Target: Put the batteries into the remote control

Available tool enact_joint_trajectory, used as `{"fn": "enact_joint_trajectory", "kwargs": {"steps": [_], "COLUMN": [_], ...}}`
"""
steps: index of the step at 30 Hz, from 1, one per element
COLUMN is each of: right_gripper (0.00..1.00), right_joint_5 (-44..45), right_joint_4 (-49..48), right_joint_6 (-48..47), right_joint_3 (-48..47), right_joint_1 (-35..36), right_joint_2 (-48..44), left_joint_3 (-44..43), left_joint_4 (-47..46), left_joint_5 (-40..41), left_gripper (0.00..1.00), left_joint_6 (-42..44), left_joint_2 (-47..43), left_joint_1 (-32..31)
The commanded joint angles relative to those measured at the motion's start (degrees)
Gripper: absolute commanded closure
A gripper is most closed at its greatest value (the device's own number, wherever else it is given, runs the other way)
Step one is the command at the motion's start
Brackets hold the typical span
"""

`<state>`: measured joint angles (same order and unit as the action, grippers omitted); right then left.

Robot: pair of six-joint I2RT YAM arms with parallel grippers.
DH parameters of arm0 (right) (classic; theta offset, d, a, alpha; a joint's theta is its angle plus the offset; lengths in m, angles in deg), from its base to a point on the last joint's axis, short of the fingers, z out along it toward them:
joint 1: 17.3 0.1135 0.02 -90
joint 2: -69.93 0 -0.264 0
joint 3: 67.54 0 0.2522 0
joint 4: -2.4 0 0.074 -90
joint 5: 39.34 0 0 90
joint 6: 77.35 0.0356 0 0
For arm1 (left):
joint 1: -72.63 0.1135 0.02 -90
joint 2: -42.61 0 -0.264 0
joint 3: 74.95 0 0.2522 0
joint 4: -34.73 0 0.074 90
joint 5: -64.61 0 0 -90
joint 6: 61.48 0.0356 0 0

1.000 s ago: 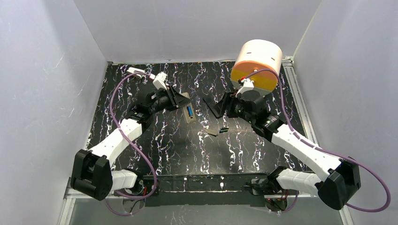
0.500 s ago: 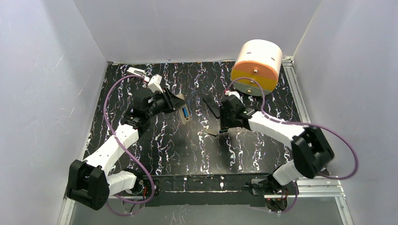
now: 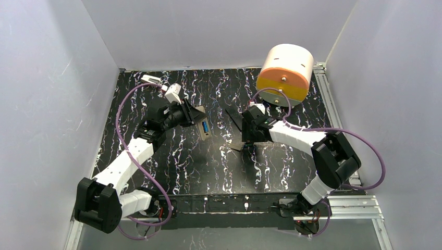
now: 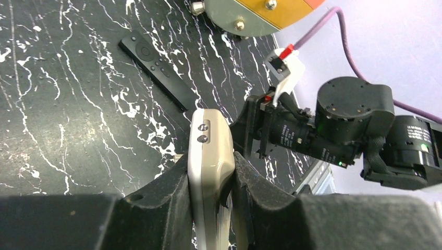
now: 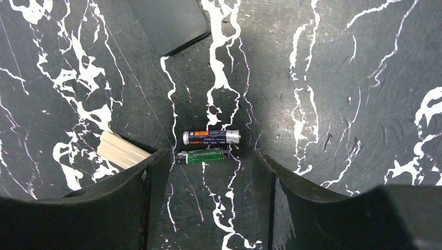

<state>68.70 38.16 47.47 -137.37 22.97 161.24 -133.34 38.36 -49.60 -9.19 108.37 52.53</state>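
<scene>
My left gripper [image 4: 211, 162] is shut on the remote control [image 4: 210, 151], a cream-white bar held on edge above the table. In the top view the remote control [image 3: 204, 128] shows a blue patch on its face. Two batteries lie side by side on the table, a dark one with an orange label [image 5: 211, 137] and a green one [image 5: 202, 155]. My right gripper [image 5: 211, 161] hangs open just above them, one finger on each side and touching neither. In the top view the right gripper [image 3: 249, 136] hides them.
A long flat black strip [image 4: 154, 70] lies behind the batteries. A small cream flat piece [image 5: 121, 150] rests by my right gripper's left finger. A big white-and-orange cylinder [image 3: 285, 73] stands at the back right. White walls close in the marbled black table [image 3: 187, 172].
My right arm has come down and its gripper now stands over the batteries. My left gripper has drifted slightly left with the remote still in it.
</scene>
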Motion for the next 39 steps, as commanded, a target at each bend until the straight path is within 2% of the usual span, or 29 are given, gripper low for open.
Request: {"fn": "enact_joint_trajectory", "kwargs": {"steps": [1, 5, 7, 11, 14, 23, 31, 39], "right_gripper": [0.32, 0.35, 0.39, 0.45, 0.46, 0.55, 0.56, 0.55], "right_joint_5": [-3.2, -6.4, -7.3, -12.5, -14.9, -9.5, -6.7, -7.5], "right_joint_4": [-3.7, -3.0, -1.9, -1.5, -1.3, -1.2, -1.0, -0.2], "right_joint_6": [-12.1, -27.6, -33.5, -39.1, -41.1, -42.7, -43.2, -43.0], "right_joint_3": [-0.9, -2.1, -2.8, -3.5, -3.4, -5.3, -5.8, -5.7], "right_joint_1": [0.4, 0.3, 0.3, 0.3, 0.3, 0.3, 0.3, 0.3], "right_joint_2": [0.5, 0.9, 1.3, 1.6, 2.3, 5.8, 7.7, 8.3], "left_joint_3": [-2.5, -3.3, -3.4, -3.5, -3.5, -3.8, -3.6, -3.5], "left_joint_4": [-0.3, -0.3, -0.3, -0.2, -0.2, -0.2, -0.2, -0.2], "left_joint_5": [-6.9, -8.7, -8.7, -8.6, -8.9, -9.4, -9.1, -9.2], "left_gripper": [1.00, 1.00, 1.00, 1.00, 1.00, 1.00, 1.00, 1.00], "left_joint_6": [2.5, 2.9, 3.2, 3.3, 3.0, 2.8, 2.9, 2.8], "left_joint_2": [0.1, 0.8, 0.7, 0.7, 0.8, 1.4, 1.1, 1.2], "left_joint_1": [0.3, 0.4, 0.5, 0.5, 0.6, 0.7, 0.8, 0.8]}}
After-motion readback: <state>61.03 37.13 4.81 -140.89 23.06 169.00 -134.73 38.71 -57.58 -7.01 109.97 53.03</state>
